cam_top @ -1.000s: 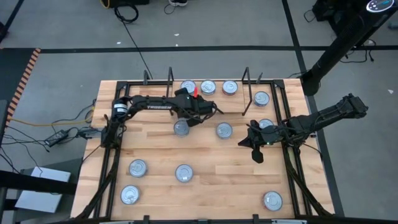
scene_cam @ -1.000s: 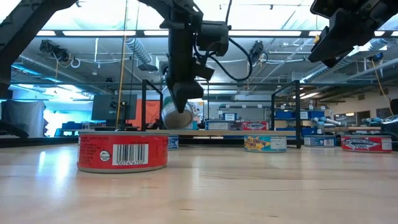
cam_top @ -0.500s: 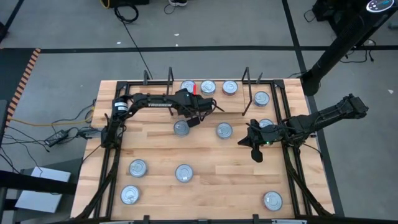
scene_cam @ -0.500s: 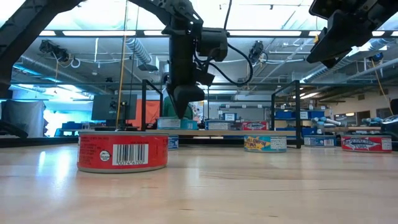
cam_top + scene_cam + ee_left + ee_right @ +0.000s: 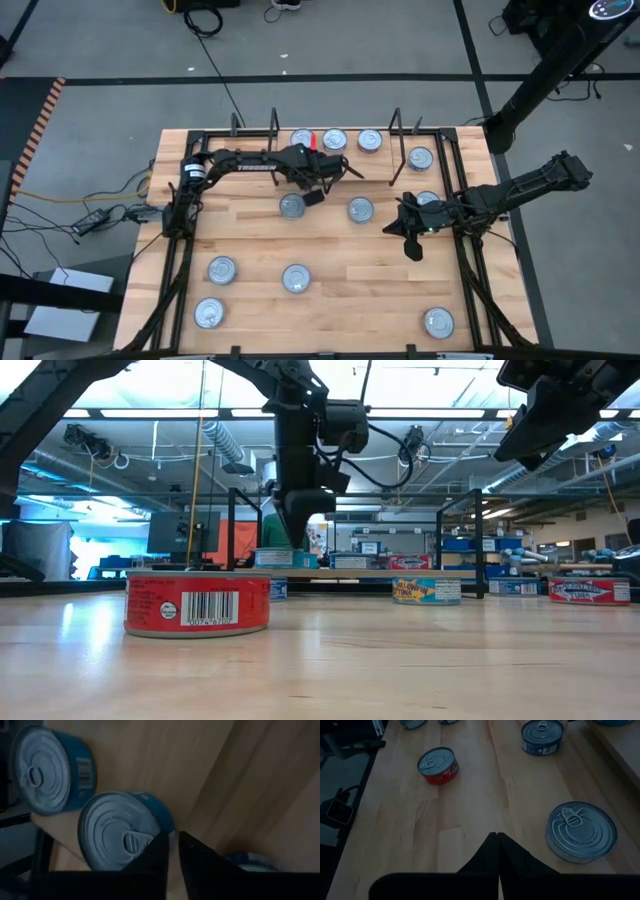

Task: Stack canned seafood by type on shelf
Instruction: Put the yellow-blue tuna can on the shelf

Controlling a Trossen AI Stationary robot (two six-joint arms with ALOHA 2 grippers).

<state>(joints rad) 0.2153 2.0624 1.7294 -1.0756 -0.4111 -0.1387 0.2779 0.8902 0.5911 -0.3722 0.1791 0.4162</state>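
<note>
**Butcher-block table and its tins**

We see a light wooden butcher-block table point(image 5: 330, 250) framed by black metal rails. On its raised shelf strip at the far edge point(image 5: 385, 160) sit three flat round silver-lidded tins point(image 5: 335, 141) in a row, a fourth point(image 5: 420, 157) beyond the wire upright. More tins lie scattered on the board: two mid-table point(image 5: 359, 209), three near the front-left point(image 5: 221, 268), one mid-right, one front-right point(image 5: 438, 321).

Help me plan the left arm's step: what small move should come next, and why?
Probably raise the left end effector clear of the shelf and swing it toward the loose can just in front. Its fingers are close together with nothing between them, and blue cans sit on the shelf beside it, so a fresh pick looks due.
</note>
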